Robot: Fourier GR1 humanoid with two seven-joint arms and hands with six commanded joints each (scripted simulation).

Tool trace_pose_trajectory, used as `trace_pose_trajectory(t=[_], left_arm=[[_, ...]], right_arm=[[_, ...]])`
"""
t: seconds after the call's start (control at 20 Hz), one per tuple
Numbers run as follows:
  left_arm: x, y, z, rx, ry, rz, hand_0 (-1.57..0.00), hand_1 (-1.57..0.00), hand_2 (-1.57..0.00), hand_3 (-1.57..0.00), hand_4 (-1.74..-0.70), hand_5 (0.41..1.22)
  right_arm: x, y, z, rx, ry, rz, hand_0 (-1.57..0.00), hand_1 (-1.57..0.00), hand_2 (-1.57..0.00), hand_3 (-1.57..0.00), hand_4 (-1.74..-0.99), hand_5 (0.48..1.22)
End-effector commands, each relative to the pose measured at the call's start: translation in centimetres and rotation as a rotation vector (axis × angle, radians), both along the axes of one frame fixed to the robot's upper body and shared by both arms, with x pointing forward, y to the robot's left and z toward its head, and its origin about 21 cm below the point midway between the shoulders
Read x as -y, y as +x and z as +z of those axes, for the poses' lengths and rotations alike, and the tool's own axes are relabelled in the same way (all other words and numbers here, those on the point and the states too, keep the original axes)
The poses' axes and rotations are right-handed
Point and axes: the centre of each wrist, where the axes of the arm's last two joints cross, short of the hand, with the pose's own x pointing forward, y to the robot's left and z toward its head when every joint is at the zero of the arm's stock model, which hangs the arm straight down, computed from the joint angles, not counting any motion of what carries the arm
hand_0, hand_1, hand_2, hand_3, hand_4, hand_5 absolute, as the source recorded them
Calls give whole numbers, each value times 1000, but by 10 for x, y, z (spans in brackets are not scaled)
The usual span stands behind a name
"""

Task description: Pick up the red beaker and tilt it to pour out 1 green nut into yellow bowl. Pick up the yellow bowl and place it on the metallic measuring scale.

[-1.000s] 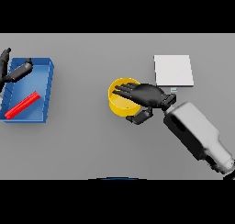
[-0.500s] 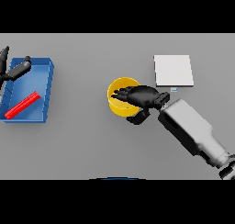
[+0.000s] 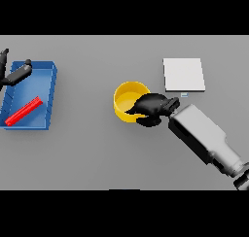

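The yellow bowl (image 3: 127, 98) stands near the table's middle. My right hand (image 3: 151, 106) is at its right rim, fingers curled over the rim and the thumb below it, so it is shut on the bowl. The metallic measuring scale (image 3: 183, 75) is a pale square plate up and to the right of the bowl. A red beaker (image 3: 23, 110) lies on its side in the blue tray (image 3: 47, 99) at the left. My left hand (image 3: 14, 75) shows at the far left over the tray's top corner, fingers relaxed. No green nut is visible.
The blue tray occupies the left side of the table. Bare grey table lies between the tray and the bowl and across the front.
My right hand has moved slightly left against the bowl's right rim and its fingers have curled down onto it. The bowl and the left hand have stayed put.
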Motion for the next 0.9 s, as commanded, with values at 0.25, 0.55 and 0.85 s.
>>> trace_pose_trajectory(t=[0.25,0.55,0.85], left_arm=[[-1,-1,2,11,-4,1,1,1,1,1,-804,726],[0,-5,3,16,7,-9,1,1,1,1,-801,723],[0,-1,5,5,7,-8,1,1,1,1,-800,722]], right_arm=[[-2,-4,4,6,-3,-27,-1457,-1449,-1387,-1170,-1703,1193],[11,-2,33,27,17,-28,-1541,-1539,-1470,-1268,-1731,1214],[16,-1,85,126,-6,-77,-1563,-1563,-1544,-1308,-1724,1219]])
